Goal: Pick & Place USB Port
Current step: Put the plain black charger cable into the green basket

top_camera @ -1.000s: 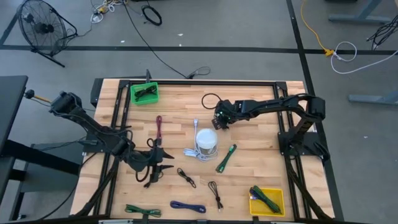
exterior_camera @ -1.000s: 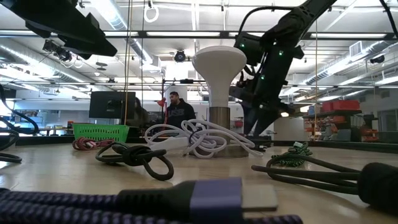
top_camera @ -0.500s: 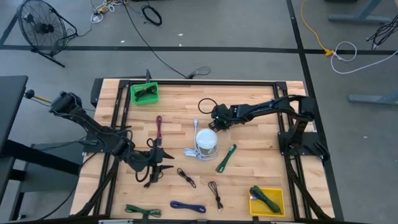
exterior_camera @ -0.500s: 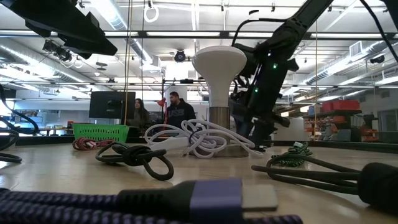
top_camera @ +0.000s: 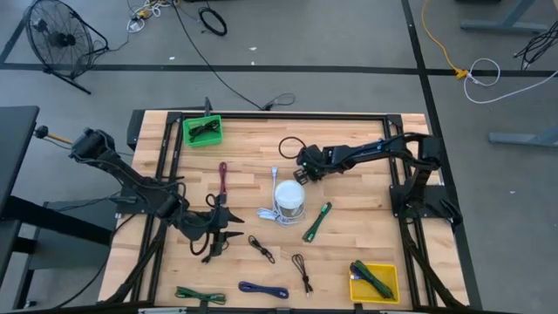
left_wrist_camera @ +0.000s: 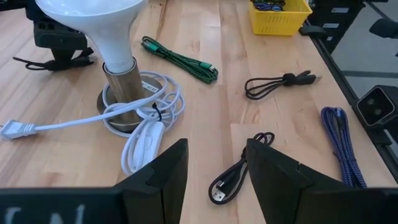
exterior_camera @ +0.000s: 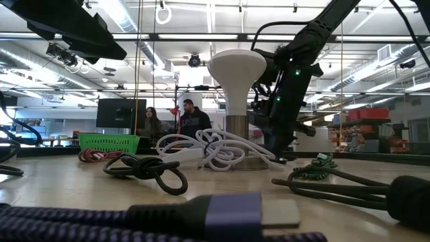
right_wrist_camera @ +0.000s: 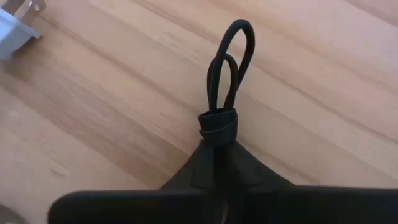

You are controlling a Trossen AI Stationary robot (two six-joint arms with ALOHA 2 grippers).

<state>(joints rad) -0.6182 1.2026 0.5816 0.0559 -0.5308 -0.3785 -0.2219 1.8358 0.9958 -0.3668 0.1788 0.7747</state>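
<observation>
A black USB cable bundle (right_wrist_camera: 229,59), tied at its middle with a wrap, lies on the wooden table just beyond the white lamp (top_camera: 289,201). My right gripper (top_camera: 302,173) is down on it and shut; the left wrist view shows the same gripper (left_wrist_camera: 59,38) over the cable (left_wrist_camera: 34,62). My left gripper (left_wrist_camera: 214,180) hovers open and holds nothing at the table's left-centre (top_camera: 220,228), pointing toward the lamp. A small black cable (left_wrist_camera: 239,177) lies on the table right ahead of its fingers. My right gripper pinches the black cable bundle between its two fingers, just behind the tie wrap (right_wrist_camera: 217,126). The fingers slant down from above on the table's right side. The bundle's looped end (right_wrist_camera: 239,31) sticks out ahead of the fingertips and lies flat on the table.
A white plug (right_wrist_camera: 15,25) and cord lie close to the right gripper. Around the lamp lie a green cable (top_camera: 316,221), black cables (top_camera: 260,248) (top_camera: 302,266), a blue one (top_camera: 263,290) and a red one (top_camera: 223,179). A green basket (top_camera: 202,129) stands far left, a yellow bin (top_camera: 375,281) near right.
My right gripper has moved a little toward the table's left edge and come down to the tabletop beside the lamp, and is still moving there. My left arm has kept still.
</observation>
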